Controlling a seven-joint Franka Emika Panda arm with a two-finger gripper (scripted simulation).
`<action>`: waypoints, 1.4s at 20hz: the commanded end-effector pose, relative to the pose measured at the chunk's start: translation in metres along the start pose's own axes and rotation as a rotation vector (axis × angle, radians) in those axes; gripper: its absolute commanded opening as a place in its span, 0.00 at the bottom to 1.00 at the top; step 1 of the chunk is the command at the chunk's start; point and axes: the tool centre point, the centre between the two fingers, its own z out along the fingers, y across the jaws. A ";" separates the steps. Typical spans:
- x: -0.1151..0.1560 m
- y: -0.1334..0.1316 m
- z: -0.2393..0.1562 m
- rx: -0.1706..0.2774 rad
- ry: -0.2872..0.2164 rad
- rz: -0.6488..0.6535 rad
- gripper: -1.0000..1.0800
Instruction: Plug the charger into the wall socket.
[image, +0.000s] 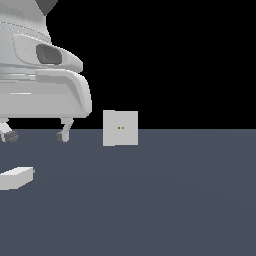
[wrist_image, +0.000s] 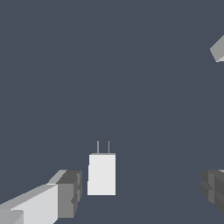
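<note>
The end effector (image: 35, 135) hung open above the charger (image: 16, 178); the wall socket (image: 120, 128) stood apart

The exterior view sits low, close to the dark grey floor (image: 165, 200), and looks level across it toward the upright wall socket (image: 120, 128), with the arm's body large and near at the exterior view's left. The wrist view looks straight down onto the same floor from above, between the fingertips (wrist_image: 69, 193) of the gripper (wrist_image: 142, 192). Both views share the charger (image: 16, 178) (wrist_image: 102, 174), the gripper and the floor.
</note>
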 end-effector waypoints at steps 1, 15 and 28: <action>-0.004 -0.009 0.005 0.000 0.018 0.001 0.96; -0.011 -0.031 0.020 -0.003 0.057 0.004 0.96; -0.021 -0.031 0.049 -0.003 0.057 0.004 0.96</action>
